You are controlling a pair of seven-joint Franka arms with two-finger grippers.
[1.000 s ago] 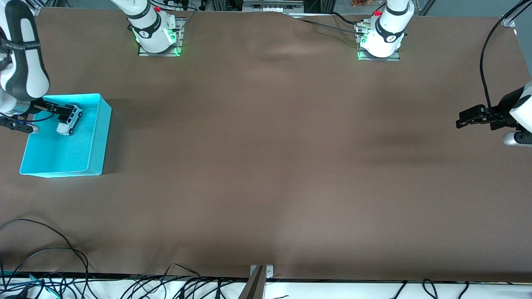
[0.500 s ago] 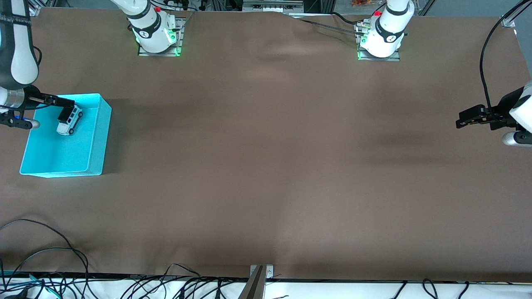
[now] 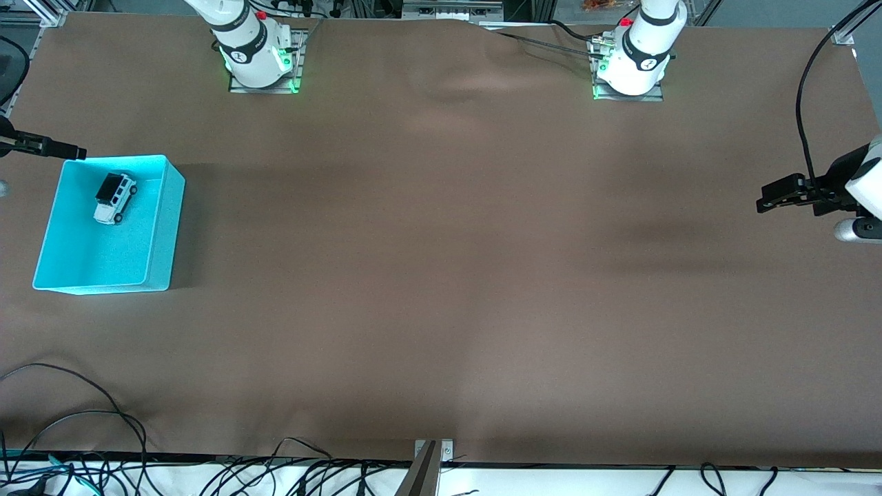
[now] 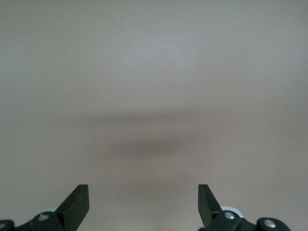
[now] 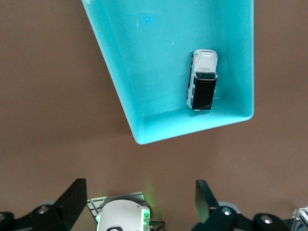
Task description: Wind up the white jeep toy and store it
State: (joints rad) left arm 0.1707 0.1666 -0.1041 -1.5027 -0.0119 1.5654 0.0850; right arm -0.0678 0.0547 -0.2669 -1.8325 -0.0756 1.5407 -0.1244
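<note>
The white jeep toy [image 3: 114,198] with its black roof lies on its wheels inside the turquoise bin [image 3: 172,220], in the part of the bin farther from the front camera. In the right wrist view the jeep toy [image 5: 202,86] sits close to one bin wall [image 5: 120,86]. My right gripper [image 3: 77,151] is up in the air over the bin's corner at the right arm's end of the table, apart from the toy. It is open and empty [image 5: 142,202]. My left gripper [image 3: 761,203] waits over the left arm's end of the table, open and empty [image 4: 143,202].
A brown cloth [image 3: 441,275] covers the table. The two arm bases [image 3: 258,58] [image 3: 630,65] stand along the edge farthest from the front camera. Loose black cables [image 3: 83,420] lie at the nearest edge.
My right gripper has lifted out of the bin and drawn back toward the table's end, leaving the jeep toy in the bin. The left arm has not moved.
</note>
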